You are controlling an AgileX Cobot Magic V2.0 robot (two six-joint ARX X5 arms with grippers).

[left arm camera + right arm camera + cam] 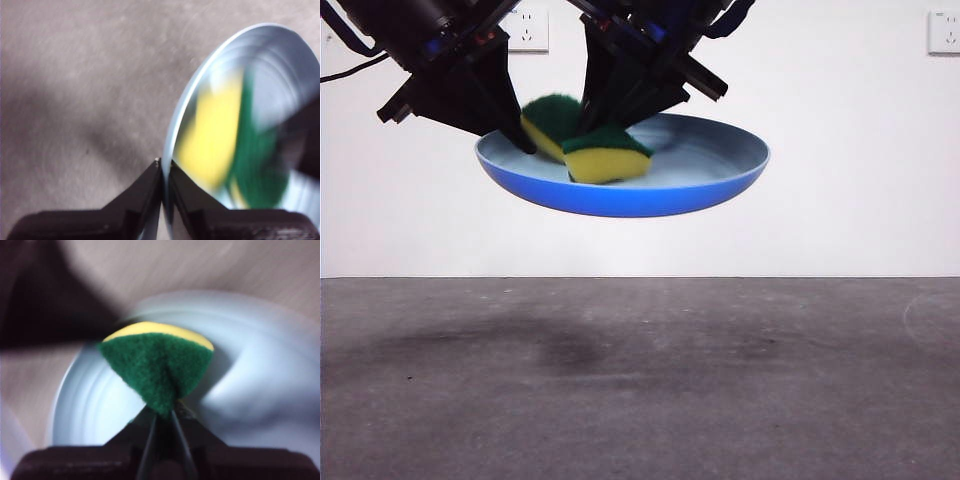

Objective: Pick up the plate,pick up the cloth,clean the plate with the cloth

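Note:
The light-blue plate [650,190] hangs in the air, well above the table. My left gripper [515,140] is shut on its rim at the left; the left wrist view shows the jaws pinching the rim [165,170]. My right gripper [610,115] comes from above and is shut on the cloth [605,155], a yellow sponge with a green scouring face, folded and pressed onto the plate's inner surface. In the right wrist view the green face [157,367] bulges out past the jaws over the plate [250,365]. The sponge is blurred in the left wrist view [225,140].
The grey table [640,390] lies below, with the arms' shadow on it. A white wall with sockets [528,30] stands behind.

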